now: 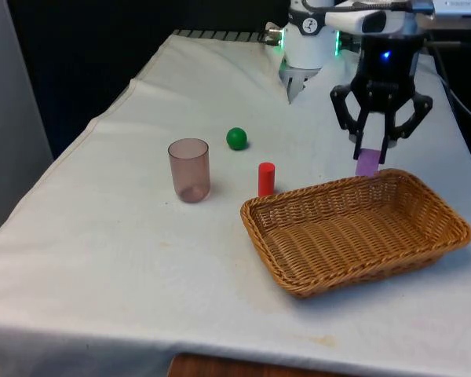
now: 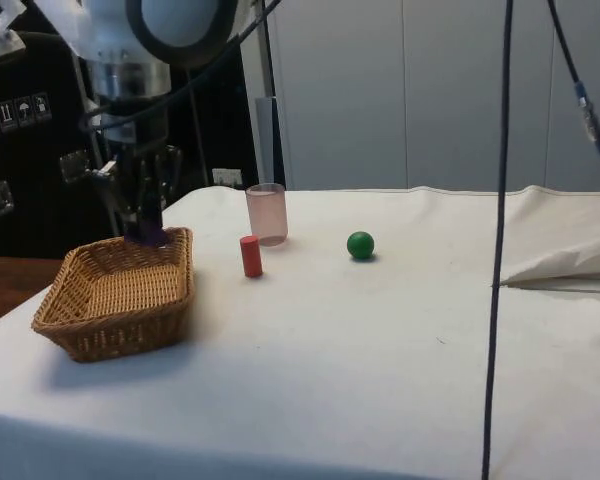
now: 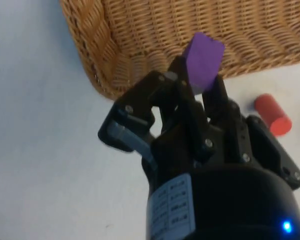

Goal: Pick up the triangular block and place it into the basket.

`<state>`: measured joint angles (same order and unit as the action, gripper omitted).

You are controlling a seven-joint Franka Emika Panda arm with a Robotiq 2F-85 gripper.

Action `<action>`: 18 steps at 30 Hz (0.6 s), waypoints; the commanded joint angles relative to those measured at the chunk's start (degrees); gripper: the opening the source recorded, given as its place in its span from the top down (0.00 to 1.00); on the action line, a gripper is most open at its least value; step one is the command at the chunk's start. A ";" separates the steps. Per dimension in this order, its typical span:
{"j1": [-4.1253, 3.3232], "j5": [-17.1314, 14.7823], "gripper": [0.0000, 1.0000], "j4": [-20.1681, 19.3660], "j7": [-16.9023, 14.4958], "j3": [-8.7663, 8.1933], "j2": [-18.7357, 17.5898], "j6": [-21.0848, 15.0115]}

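The gripper [image 1: 374, 151] clenches a smooth purple block [image 1: 367, 163] above the woven wicker basket's [image 1: 424, 250] far rim; a red cylinder [image 1: 266, 179] stands beside the basket.

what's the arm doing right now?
The pincer is shut on a purple block and holds it in the air over the far rim of the wicker basket, so the block is lifted but not yet dropped in. The basket looks empty. A red cylinder, a green ball and a pinkish tumbler stand on the white cloth, to the front view's left of the basket, apart from one another.
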<state>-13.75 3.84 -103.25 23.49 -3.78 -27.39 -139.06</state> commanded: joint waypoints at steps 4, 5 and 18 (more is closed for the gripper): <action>0.29 -0.29 0.67 4.81 -0.34 -0.17 -4.07 0.29; 0.34 -0.34 0.67 5.50 -0.34 -0.29 -4.76 0.17; 1.15 -0.97 0.67 12.38 -0.52 -1.26 -12.72 -1.32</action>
<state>-13.12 3.44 -91.04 23.49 -5.56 -39.88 -140.09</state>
